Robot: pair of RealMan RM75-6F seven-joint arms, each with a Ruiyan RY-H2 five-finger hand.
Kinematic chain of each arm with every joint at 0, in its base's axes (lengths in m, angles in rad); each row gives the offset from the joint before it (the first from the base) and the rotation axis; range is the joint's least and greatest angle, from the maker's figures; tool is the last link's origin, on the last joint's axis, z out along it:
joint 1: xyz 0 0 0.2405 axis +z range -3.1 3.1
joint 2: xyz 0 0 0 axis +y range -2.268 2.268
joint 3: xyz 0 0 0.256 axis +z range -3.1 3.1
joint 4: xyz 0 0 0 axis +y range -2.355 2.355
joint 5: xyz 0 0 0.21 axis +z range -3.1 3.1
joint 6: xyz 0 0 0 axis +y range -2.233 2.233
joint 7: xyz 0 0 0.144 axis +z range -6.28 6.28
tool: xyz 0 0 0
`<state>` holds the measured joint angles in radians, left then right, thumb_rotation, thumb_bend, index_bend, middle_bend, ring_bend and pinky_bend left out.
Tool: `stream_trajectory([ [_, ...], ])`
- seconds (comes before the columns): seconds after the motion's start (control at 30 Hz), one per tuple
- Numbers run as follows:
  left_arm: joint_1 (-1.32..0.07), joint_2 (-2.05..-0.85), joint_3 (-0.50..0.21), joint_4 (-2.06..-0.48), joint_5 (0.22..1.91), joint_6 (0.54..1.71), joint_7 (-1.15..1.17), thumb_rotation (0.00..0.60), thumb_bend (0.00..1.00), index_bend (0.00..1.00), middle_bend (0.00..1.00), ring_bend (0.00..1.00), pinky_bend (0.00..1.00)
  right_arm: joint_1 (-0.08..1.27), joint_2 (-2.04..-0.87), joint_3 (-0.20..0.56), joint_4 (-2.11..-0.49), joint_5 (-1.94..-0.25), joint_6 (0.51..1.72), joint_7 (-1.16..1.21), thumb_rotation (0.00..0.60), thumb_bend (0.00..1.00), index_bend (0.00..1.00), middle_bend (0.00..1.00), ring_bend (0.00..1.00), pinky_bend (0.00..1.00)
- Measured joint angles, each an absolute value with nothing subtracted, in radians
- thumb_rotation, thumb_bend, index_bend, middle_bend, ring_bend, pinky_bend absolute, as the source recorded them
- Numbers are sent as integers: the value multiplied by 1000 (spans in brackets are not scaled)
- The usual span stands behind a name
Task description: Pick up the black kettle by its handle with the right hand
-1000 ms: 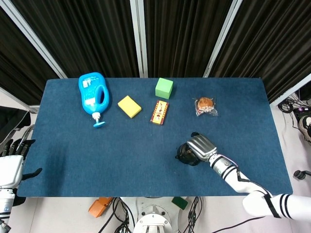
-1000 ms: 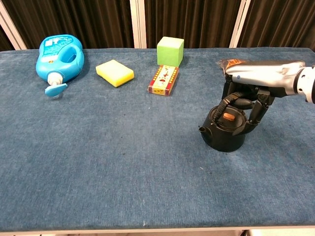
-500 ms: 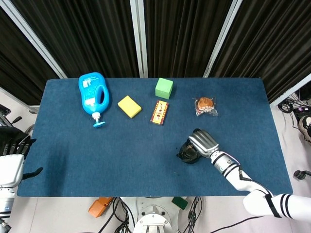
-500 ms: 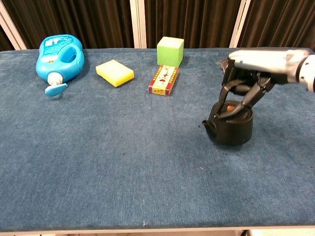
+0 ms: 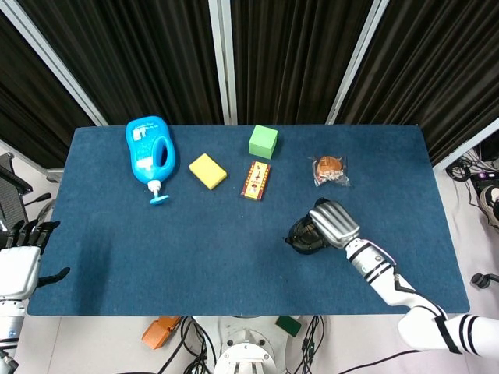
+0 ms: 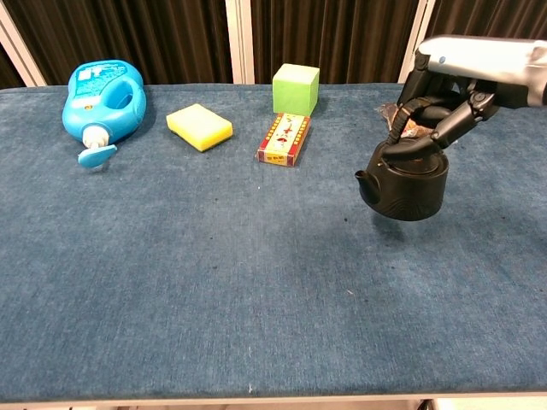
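Note:
The black kettle (image 6: 407, 183) hangs clear of the blue table, its spout pointing left. My right hand (image 6: 453, 85) grips its arched handle from above, fingers curled under the bail. From the head view the silver right hand (image 5: 335, 222) covers most of the kettle (image 5: 302, 234), which shows as a dark shape just to its left. My left hand (image 5: 17, 265) sits off the table's left edge with fingers spread, holding nothing.
A blue detergent bottle (image 6: 102, 100) lies at the far left. A yellow sponge (image 6: 199, 126), a green cube (image 6: 296, 88) and a red patterned box (image 6: 285, 138) sit along the back. A wrapped snack (image 5: 330, 170) lies behind the kettle.
The right hand has risen with the kettle, lifting it off the table; it now hangs higher and slightly further back. The left hand has barely shifted.

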<state>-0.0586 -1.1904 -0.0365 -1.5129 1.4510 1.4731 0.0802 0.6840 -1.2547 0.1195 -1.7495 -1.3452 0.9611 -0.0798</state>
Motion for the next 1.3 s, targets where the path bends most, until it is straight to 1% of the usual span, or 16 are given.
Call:
stream_trajectory([
  [0.03, -59, -1190, -37, -1514, 1452, 1473, 81, 600, 16, 171, 160, 86, 0, 681, -1253, 119, -1749, -1351, 965, -74, 411, 460, 1000, 1000, 1000, 418],
  [0.13, -60, -1190, -37, -1515, 1453, 1473, 80, 600, 16, 171, 160, 86, 0, 675, -1249, 117, -1747, -1362, 972, -64, 408, 537, 1000, 1000, 1000, 426],
  [0.23, -61, -1190, -37, -1516, 1453, 1473, 80, 600, 17, 171, 160, 86, 0, 672, -1247, 116, -1745, -1370, 978, -58, 414, 581, 1000, 1000, 1000, 454],
  [0.3, -61, -1190, -37, -1516, 1453, 1472, 81, 600, 17, 171, 160, 86, 0, 669, -1247, 116, -1744, -1375, 984, -58, 415, 592, 1000, 1000, 1000, 481],
  [0.57, -62, -1191, -37, -1518, 1456, 1476, 91, 600, 17, 171, 161, 86, 0, 666, -1242, 123, -1749, -1383, 998, -79, 415, 595, 1000, 1000, 1000, 590],
  [0.7, -63, -1192, -37, -1520, 1458, 1476, 93, 600, 17, 171, 162, 86, 0, 672, -1239, 125, -1750, -1375, 988, -103, 417, 595, 1000, 1000, 1000, 594],
  [0.97, -67, -1194, -38, -1523, 1459, 1472, 94, 600, 17, 171, 162, 86, 0, 698, -1241, 130, -1748, -1353, 958, -200, 451, 595, 1000, 1000, 1000, 609],
  [1.3, -69, -1197, -37, -1522, 1458, 1470, 96, 600, 17, 171, 162, 86, 0, 748, -1279, 147, -1741, -1300, 929, -341, 456, 595, 1000, 1000, 1000, 609],
])
